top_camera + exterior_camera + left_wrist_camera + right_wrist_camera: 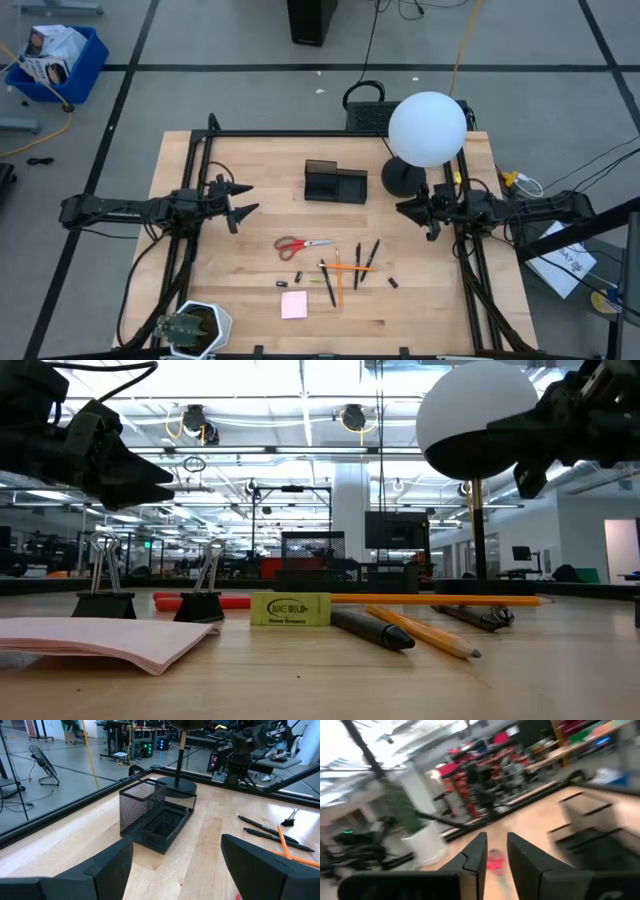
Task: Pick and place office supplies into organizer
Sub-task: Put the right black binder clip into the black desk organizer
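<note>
The black mesh organizer [335, 183] stands on the table's far middle, also in the left wrist view [155, 815]. The red-handled scissors [303, 244], several pens and pencils [348, 266], the pink sticky-note pad [294, 304] and a few tiny dark pieces [290, 281] lie flat near the middle front. My left gripper [250, 198] hovers open, left of the organizer, its fingers wide apart [177, 852]. My right gripper [404, 207] hovers right of the organizer beside the lamp base, with a narrow gap between its fingers [497, 851]. Neither touches anything.
A lamp with a round black base [402, 178] and a white globe [427, 128] stands at the far right, close to my right gripper. A potted plant [190, 328] sits at the near left corner. Two binder clips [105, 588] and an eraser [290, 609] show in the low view.
</note>
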You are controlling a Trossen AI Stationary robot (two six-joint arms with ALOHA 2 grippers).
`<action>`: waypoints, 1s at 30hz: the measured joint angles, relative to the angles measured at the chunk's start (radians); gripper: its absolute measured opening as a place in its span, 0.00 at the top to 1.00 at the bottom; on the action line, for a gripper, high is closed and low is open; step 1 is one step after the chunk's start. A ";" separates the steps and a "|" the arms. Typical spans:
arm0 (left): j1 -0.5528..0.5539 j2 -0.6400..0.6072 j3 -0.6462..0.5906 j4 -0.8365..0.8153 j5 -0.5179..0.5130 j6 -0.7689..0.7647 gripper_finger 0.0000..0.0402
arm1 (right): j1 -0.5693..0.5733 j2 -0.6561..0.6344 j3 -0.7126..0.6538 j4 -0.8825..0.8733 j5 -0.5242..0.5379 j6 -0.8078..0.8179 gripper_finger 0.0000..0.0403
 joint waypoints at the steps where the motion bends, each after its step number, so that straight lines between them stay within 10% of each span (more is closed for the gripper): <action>1: 0.000 0.000 0.000 0.000 0.000 0.000 0.24 | 0.023 0.039 0.000 0.035 0.000 0.019 0.83; 15: 0.000 0.000 0.000 0.000 0.000 0.000 0.24 | 0.546 0.658 0.194 0.408 0.471 -0.037 0.93; 30: 0.000 0.000 0.000 0.008 0.000 0.000 0.24 | 0.782 1.064 0.776 -0.247 0.822 0.150 1.00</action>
